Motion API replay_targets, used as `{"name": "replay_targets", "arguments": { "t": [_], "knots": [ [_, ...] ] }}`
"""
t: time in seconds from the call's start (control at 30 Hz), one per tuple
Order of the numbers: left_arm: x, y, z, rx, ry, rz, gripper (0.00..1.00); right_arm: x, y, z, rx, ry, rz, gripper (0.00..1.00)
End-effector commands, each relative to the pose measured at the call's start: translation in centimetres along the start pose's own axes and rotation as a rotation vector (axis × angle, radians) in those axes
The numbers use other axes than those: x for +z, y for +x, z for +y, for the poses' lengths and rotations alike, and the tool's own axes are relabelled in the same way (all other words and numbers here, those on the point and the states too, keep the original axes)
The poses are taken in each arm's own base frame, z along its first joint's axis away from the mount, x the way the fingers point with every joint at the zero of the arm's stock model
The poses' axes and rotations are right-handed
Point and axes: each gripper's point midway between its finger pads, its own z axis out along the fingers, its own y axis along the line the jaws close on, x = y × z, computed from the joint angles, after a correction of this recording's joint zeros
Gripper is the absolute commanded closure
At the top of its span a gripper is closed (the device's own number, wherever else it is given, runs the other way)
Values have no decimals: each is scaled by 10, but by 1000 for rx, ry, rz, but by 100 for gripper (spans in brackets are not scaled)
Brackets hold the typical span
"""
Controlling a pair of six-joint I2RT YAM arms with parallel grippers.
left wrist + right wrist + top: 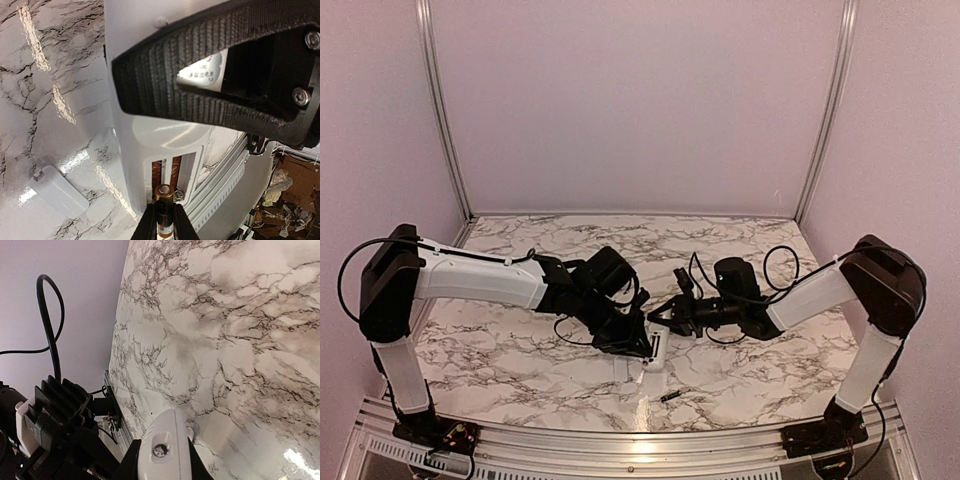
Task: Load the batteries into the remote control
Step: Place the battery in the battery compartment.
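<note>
The white remote control [125, 125] is held off the table, its plain back towards the left wrist camera and its battery compartment [170, 172] open. My right gripper [162, 460] is shut on one end of the remote control [167, 450]; its black finger [200, 100] crosses the body in the left wrist view. My left gripper [165, 217] is shut on a dark and gold battery [165, 210], whose metal tip sits at the mouth of the compartment. A second battery [670, 396] lies on the table in front of the grippers. From above, both grippers meet at the remote control [658, 350].
The remote's detached white battery cover [57, 189] lies flat on the marble table [520, 350], just left of the remote. The table's metal front rail [640, 440] runs close in front of the loose battery. Plain walls close in the back and sides.
</note>
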Motion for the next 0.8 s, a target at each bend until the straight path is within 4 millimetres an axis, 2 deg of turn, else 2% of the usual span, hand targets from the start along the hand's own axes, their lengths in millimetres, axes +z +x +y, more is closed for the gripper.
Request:
{"name": "replay_targets", "arguments": {
  "t": [0.0,0.57,0.77],
  "knots": [
    [3,-5,11,-19,-46,-15,92,4,-1,23,-21,-80,12,100],
    [2,-14,22,-34,-118,-41,91,7,3,27,-18,-98,23,100],
    [3,-15,24,-42,-119,-38,88,7,2,31,-21,-109,24,100]
  ]
}}
